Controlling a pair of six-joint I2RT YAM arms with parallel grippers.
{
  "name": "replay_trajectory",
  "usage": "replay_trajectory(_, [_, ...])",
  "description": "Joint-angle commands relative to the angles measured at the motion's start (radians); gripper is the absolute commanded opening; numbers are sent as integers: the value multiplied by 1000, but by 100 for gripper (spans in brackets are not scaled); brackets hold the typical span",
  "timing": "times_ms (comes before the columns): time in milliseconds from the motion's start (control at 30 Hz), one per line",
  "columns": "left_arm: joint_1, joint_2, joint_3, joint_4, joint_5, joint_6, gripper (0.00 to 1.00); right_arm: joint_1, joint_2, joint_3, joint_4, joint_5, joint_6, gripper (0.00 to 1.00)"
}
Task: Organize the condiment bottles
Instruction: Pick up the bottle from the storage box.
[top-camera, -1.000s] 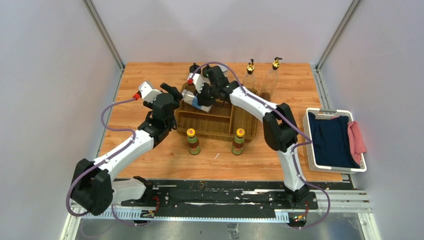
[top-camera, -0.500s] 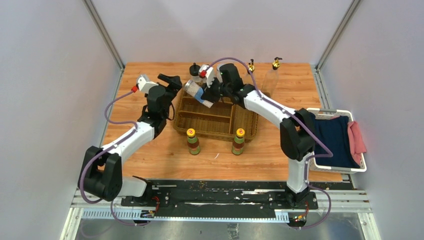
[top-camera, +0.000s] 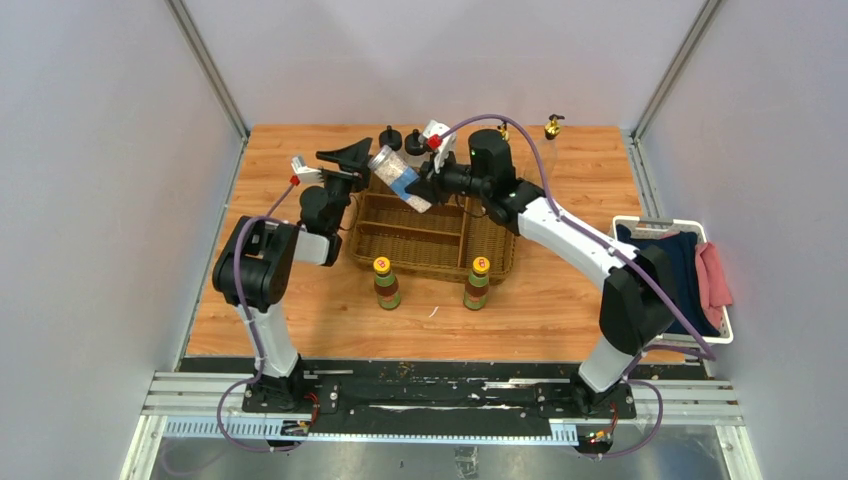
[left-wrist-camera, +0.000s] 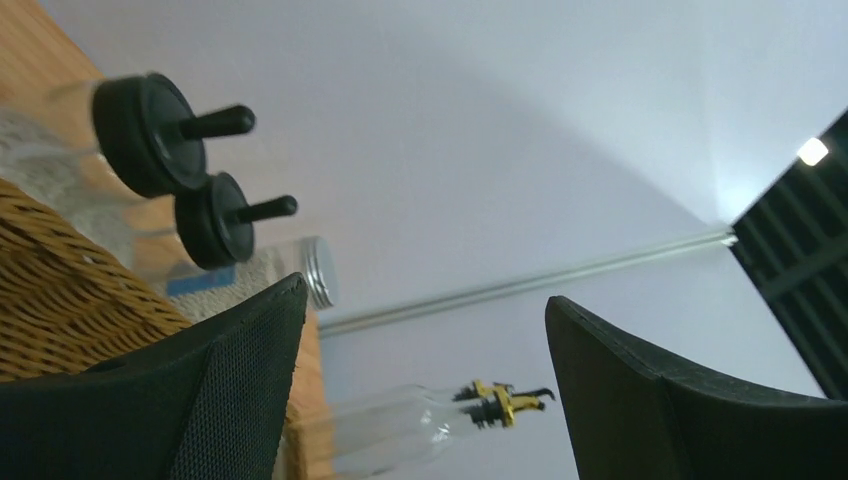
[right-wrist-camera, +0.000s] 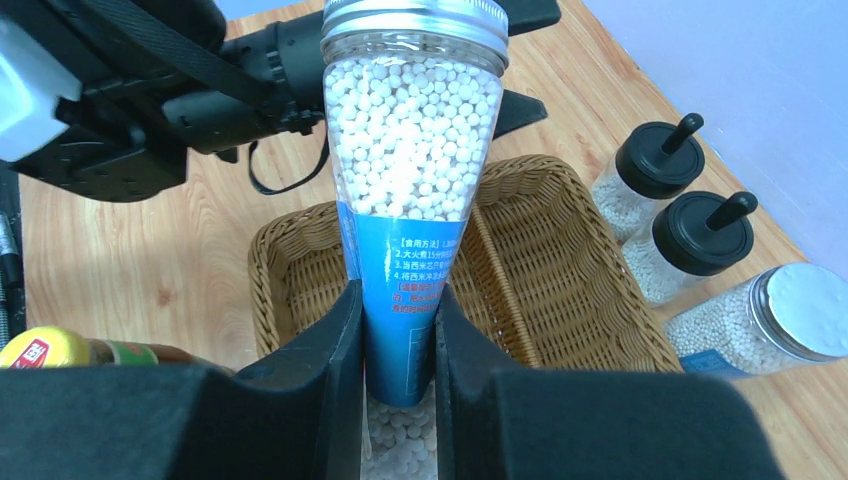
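Clamped by its blue-labelled base in the right gripper (right-wrist-camera: 400, 340), tilted above the wicker basket (top-camera: 437, 262): grey-lidded jar (right-wrist-camera: 412, 130) packed with white beads. Left gripper (left-wrist-camera: 425, 340) spread wide, holding nothing, near the basket's far-left corner. Behind the basket, two black-capped bottles (right-wrist-camera: 660, 160) of pale granules. Just in front, two yellow-capped bottles (top-camera: 387, 283), upright.

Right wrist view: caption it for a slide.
Right fingers clamp a grey-lidded jar of white beads above the wicker basket.

Overhead from behind, wrist cameras close — all share wicker basket (top-camera: 430, 263)
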Motion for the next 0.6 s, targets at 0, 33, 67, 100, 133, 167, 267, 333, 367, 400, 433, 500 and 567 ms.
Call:
replay_trajectory(0, [6,25,71,255,185,-140,89,-6,-81,-39,98,-13,31,0])
replay_trajectory(33, [6,13,72,255,192,-136,89,-7,-92,-46,96,-5,26,0])
replay_trajectory(67, [7,3,75,255,201,-134,89,-8,-102,-52,94,4,21,0])
replay_trajectory(100, [10,-5,81,253,214,-134,89,-8,-113,-58,95,12,17,0])
replay_trajectory(133, [11,-15,84,252,229,-137,89,-7,-122,-66,96,18,15,0])
replay_trajectory(167, [13,-24,87,252,241,-138,89,-7,-132,-71,98,22,14,0])
replay_trajectory(267, [14,-62,95,248,297,-122,87,-8,-161,-86,98,32,9,0])
replay_trajectory(333, [18,-113,95,182,354,-59,86,-8,-182,-97,99,40,8,0])
replay_trajectory(367, [17,-154,92,113,377,22,85,-7,-195,-104,102,43,7,0])
replay_trajectory(400, [16,-199,88,10,401,98,85,-7,-207,-110,105,45,7,0])
replay_trajectory(433, [15,-244,85,-66,421,171,85,-7,-219,-115,106,47,7,0])
replay_trajectory(500, [15,-325,74,-192,441,302,87,-7,-239,-122,112,48,10,0])
replay_trajectory(567, [16,-400,69,-307,462,413,88,-7,-256,-130,121,45,16,0])
